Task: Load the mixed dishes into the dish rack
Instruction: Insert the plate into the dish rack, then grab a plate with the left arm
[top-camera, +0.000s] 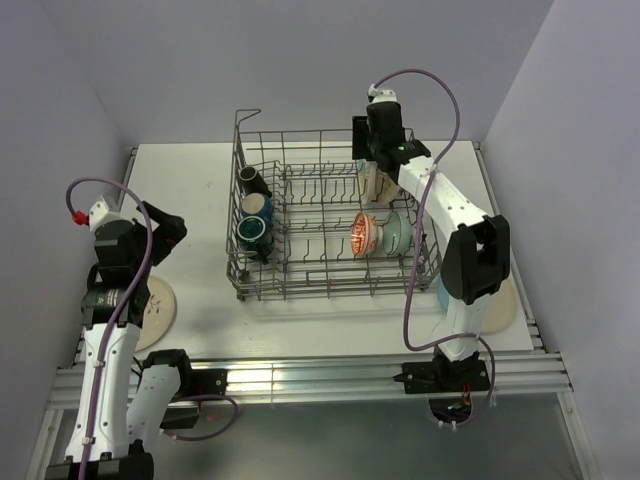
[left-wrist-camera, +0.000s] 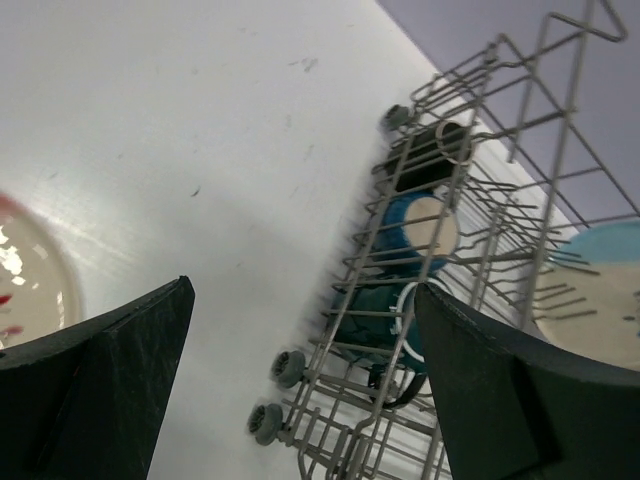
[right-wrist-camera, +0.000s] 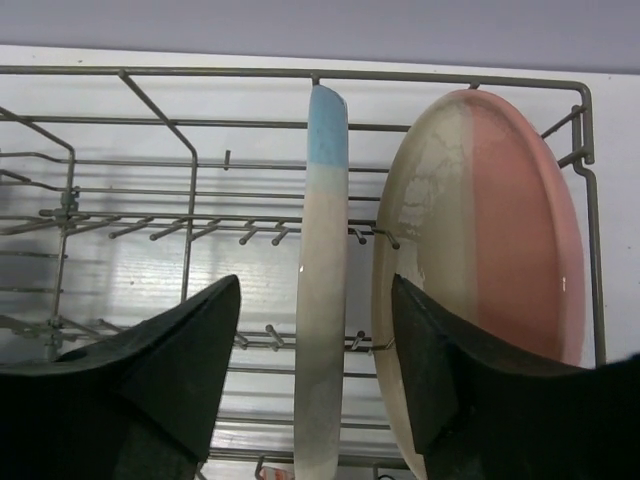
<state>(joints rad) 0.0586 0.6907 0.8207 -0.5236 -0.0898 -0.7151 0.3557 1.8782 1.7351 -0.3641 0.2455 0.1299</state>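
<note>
Our right claw (right-wrist-camera: 315, 285) is open over the dish rack (right-wrist-camera: 200, 72). Its fingers sit either side of a blue-and-cream plate (right-wrist-camera: 322, 200) standing on edge, with a gap showing on both sides. A pink-and-cream plate (right-wrist-camera: 500, 230) stands just beside it. Our left claw (left-wrist-camera: 302, 288) hangs wide open above the counter (left-wrist-camera: 200, 120), near the rack's end, where a blue mug (left-wrist-camera: 420, 225) sits.

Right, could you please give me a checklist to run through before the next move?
1. Right hand open, fingers either side of blue plate: ok.
2. Blue plate upright between the dish rack's tines: ok.
3. Finger clear of pink plate: cannot tell.
4. Left hand open, empty: ok.
5. All plates loaded: not ok; left plate and right plate lie on the table.
</note>
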